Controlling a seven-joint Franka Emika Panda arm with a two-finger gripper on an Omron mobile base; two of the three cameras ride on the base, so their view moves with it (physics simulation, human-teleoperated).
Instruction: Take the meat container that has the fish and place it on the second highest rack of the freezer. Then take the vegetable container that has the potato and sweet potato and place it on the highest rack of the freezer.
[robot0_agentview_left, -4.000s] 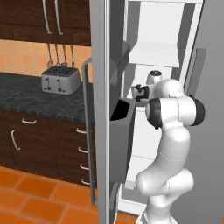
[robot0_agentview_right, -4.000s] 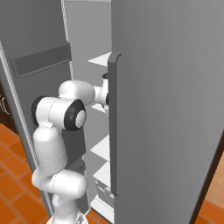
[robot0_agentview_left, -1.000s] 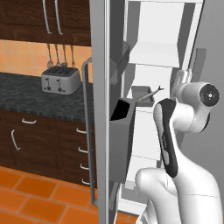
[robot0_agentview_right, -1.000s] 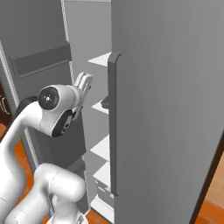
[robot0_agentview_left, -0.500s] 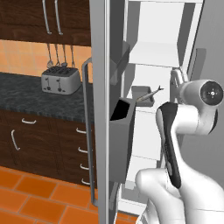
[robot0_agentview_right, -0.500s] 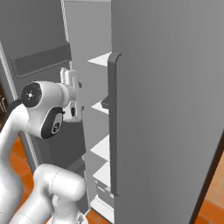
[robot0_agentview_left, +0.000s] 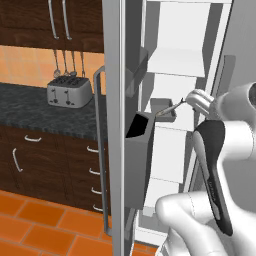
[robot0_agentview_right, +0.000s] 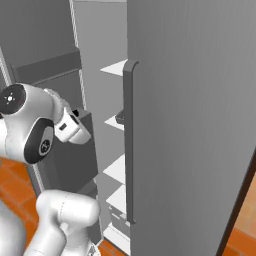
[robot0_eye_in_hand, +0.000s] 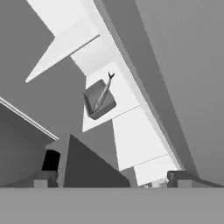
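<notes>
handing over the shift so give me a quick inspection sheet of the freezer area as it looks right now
surface: white freezer racks stacked inside the open freezer.
job's things: meat container with the fish sits on a rack, second from the top seen; fish tail juts over the rim. Vegetable container: nothing seen.
clutter: dark door bin on the open freezer door.
grippers: gripper open, empty, away from the container.
cables: nothing seen.
surroundings: toaster on a dark counter, wooden drawers below, orange tile floor.
</notes>
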